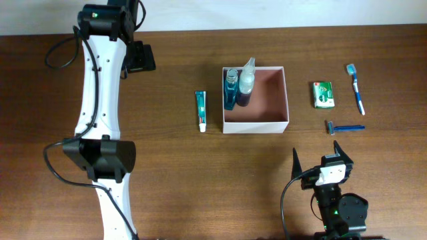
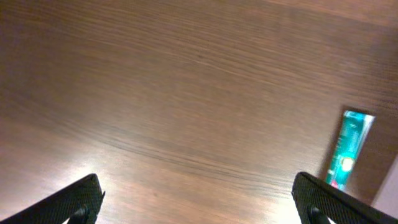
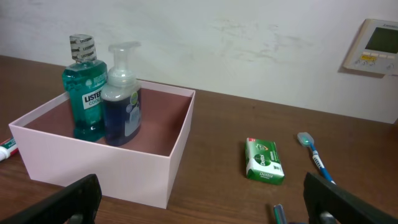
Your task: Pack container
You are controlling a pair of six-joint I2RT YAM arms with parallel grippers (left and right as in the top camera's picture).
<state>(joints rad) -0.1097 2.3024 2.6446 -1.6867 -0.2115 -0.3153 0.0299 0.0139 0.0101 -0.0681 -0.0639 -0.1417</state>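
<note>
While both stand wide with nothing between the fingers, the left pincer (image 2: 196,186) hangs over bare tabletop (image 2: 155,81) with the toothpaste (image 2: 348,146) off to its right, and the right pincer (image 3: 200,186) faces the box (image 3: 93,168). The box sits mid-tabletop. A mouthwash bottle (image 3: 84,93) and a pump bottle (image 3: 121,106) stand upright side by side in its left part. To the right of the box lie a green packet (image 3: 264,160), a toothbrush (image 3: 314,155) and a razor (image 1: 345,127), all apart.

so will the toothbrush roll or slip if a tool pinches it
The toothbrush looks thin and light, so it probably shifts easily on the smooth table. Its slim handle lies flat, so a pinch may twist it.
</note>
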